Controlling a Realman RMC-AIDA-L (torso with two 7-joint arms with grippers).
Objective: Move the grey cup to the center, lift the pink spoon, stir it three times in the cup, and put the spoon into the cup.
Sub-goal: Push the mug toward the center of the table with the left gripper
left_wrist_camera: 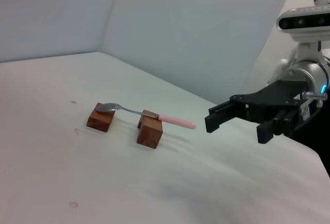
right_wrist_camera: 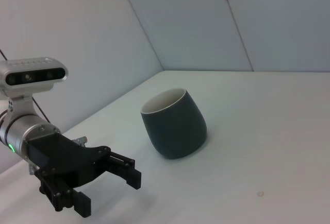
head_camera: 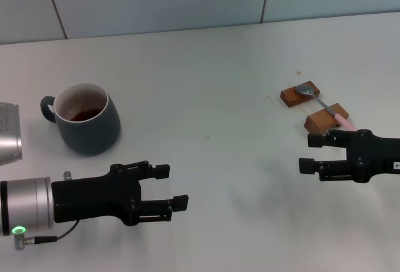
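Pink spoon point(head_camera: 325, 107) bridges two blocks point(head_camera: 314, 108), handle seemingly toward right gripper point(head_camera: 310, 153).

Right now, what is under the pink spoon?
Two wooden blocks: one under the pink spoon bowl, one under its neck. The handle end overhangs freely; contact surfaces are hidden.

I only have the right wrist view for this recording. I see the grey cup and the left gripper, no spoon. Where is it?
Observer: The pink spoon lies bridged across two wooden blocks on the robot's right side of the table.
Operator: Right gripper holding it?
Observer: No, the right gripper is open, just short of the handle tip.
Operator: Anything in the cup?
Observer: The grey cup holds dark brown liquid.
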